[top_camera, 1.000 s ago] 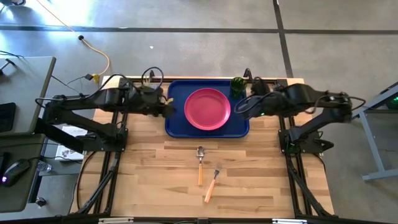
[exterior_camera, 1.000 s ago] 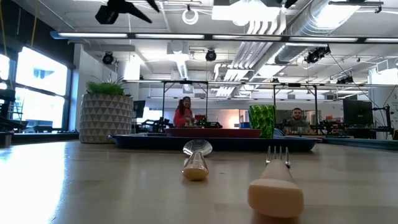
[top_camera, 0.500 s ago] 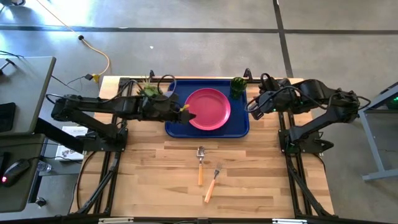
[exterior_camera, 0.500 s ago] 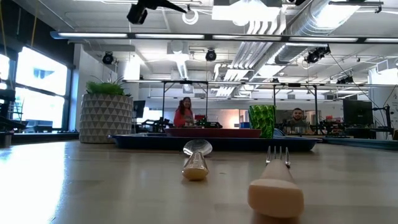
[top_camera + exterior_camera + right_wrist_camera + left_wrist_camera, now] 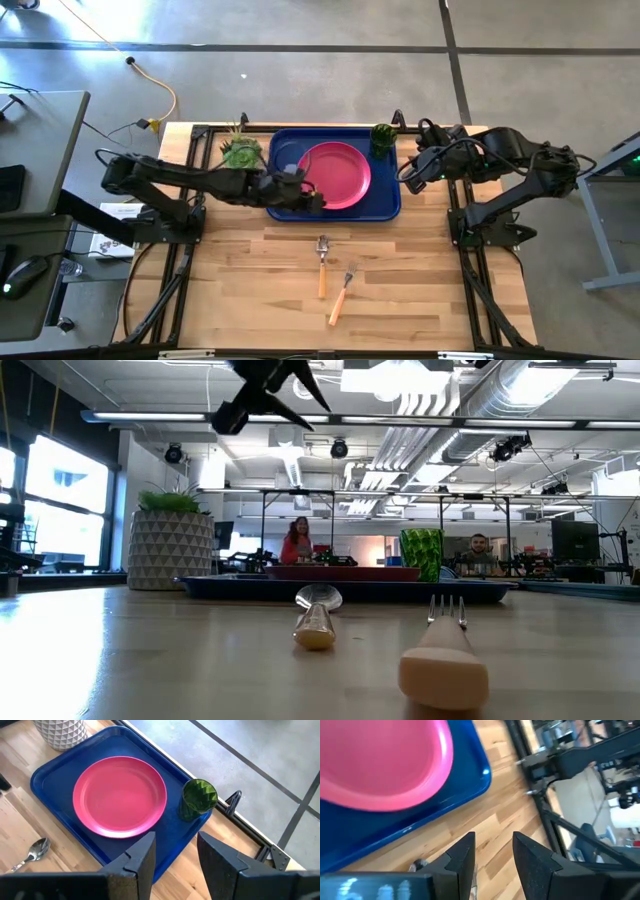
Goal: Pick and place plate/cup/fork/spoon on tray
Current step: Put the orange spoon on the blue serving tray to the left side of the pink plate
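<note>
On my feed the tray (image 5: 282, 205) holds the plate (image 5: 335, 175) and the cup (image 5: 382, 135), while spoon (image 5: 322, 262) and fork (image 5: 341, 295) lie on the surface (image 5: 400, 290) in front of it. My left gripper (image 5: 316, 203) hovers over the tray's near edge, my right gripper (image 5: 405, 176) just beside its right end, both with fingers apart and empty. In the low view the spoon's handle points at the lens, in front of its bowl.

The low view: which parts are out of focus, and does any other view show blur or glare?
Low view: the fork handle nearest the lens is a soft blob, the spoon is also soft, and the room behind is sharper. Left wrist view: the plate, tray and floor are smeared by motion blur. High view: window glare on the floor beyond the table.
</note>
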`<action>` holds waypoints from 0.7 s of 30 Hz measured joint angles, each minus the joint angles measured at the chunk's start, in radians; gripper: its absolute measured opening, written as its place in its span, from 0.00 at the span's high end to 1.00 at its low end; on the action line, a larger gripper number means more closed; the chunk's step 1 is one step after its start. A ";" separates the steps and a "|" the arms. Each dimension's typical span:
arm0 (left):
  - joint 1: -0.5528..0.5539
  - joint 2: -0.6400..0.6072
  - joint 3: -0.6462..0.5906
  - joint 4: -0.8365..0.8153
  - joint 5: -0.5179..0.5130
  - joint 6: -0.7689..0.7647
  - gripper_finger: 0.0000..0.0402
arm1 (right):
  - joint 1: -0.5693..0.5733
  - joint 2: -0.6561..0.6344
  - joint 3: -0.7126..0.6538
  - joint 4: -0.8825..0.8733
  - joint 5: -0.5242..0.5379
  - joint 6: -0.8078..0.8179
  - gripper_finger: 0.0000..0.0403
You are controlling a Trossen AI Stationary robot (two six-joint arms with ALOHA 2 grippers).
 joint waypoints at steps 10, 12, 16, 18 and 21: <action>-0.057 0.150 -0.001 -0.053 0.013 -0.078 0.70 | 0.000 0.000 0.000 0.000 0.001 0.000 0.66; -0.070 0.174 -0.001 -0.047 0.019 -0.095 0.70 | 0.000 0.000 0.000 0.000 0.001 0.000 0.66; -0.098 0.213 -0.001 -0.048 0.020 -0.142 0.70 | 0.000 0.000 0.000 0.000 0.001 0.000 0.66; -0.110 0.226 -0.001 -0.054 0.019 -0.166 0.70 | 0.000 0.000 0.000 0.000 0.001 0.000 0.66; -0.127 0.244 -0.001 -0.070 0.019 -0.220 0.70 | 0.000 0.000 0.000 0.001 0.007 0.007 0.66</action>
